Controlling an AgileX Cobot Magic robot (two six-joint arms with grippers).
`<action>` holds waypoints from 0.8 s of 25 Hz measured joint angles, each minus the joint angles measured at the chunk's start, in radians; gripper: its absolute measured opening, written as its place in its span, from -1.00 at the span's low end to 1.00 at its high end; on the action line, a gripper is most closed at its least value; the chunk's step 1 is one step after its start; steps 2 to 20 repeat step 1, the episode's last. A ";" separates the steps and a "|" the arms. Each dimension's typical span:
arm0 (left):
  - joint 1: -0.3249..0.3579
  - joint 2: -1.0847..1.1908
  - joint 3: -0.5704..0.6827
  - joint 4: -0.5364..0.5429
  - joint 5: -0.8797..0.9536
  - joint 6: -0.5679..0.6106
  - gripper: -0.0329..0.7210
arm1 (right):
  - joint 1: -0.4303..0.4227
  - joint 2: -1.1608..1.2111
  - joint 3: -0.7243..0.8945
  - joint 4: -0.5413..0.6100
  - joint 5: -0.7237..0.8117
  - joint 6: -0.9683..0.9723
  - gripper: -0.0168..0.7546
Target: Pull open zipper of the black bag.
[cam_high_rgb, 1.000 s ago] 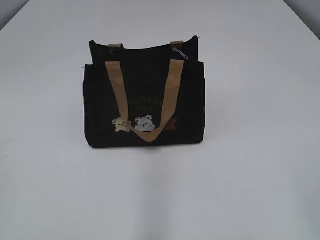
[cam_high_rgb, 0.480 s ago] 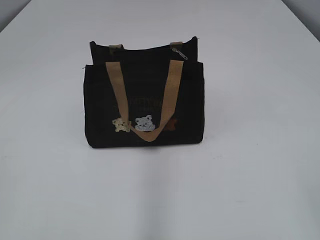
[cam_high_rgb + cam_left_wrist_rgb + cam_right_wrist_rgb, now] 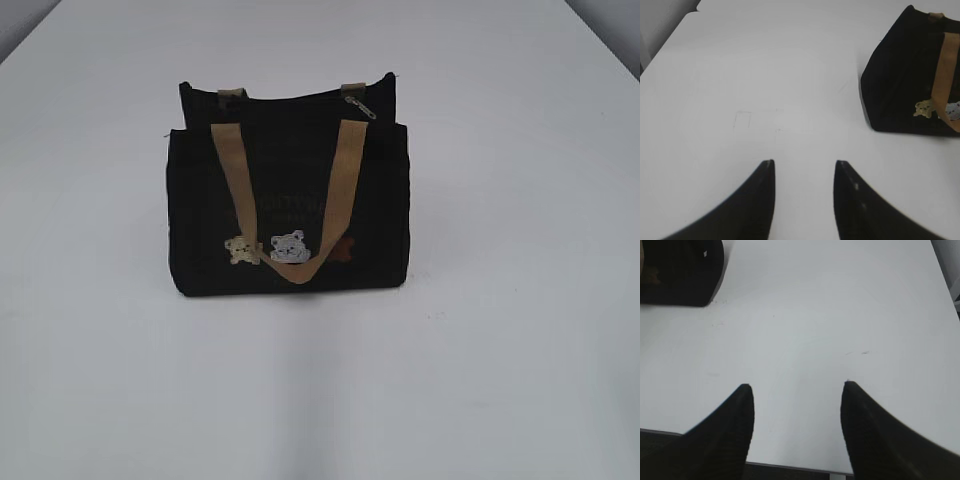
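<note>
1. Bag first: the black bag [image 3: 290,200] stood upright on the white table [image 3: 500,350], front face toward the exterior camera, and serves here as the landmark.
2. The zipper [image 3: 300,98] ran along the bag's top rim, its silver slider [image 3: 360,107] sitting near the right end of that rim, just beside the right rear strap tab.
3. A tan handle [image 3: 290,200] hung down the bag's front in a loop, its lowest point reaching the bottom part of the face.
4. Three bear patches [image 3: 288,246] sat low on the front, cream at left, grey in the middle, brown at right, with the handle crossing in front of them.
5. The left gripper [image 3: 804,162] hovered over bare table well to the left of the bag, its two black fingers standing apart with nothing between them; the bag's left end showed at the right edge of its wrist view.
6. The right gripper [image 3: 796,386] sat over the table's near edge, well to the right of the bag, fingers spread wide and empty; only a bottom corner of the bag showed at the top left of its view.
7. Neither gripper touched the bag, and neither appeared in the exterior view.
</note>
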 joint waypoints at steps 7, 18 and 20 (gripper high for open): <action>0.000 0.000 0.000 0.000 0.000 0.000 -0.12 | 0.000 0.000 0.000 0.000 0.000 0.000 0.17; 0.000 0.000 0.000 0.000 0.000 0.000 -0.12 | 0.000 0.000 0.000 0.000 0.000 0.000 0.17; 0.000 0.000 0.000 0.000 0.000 0.000 -0.12 | 0.000 0.000 0.000 0.000 0.000 0.000 0.17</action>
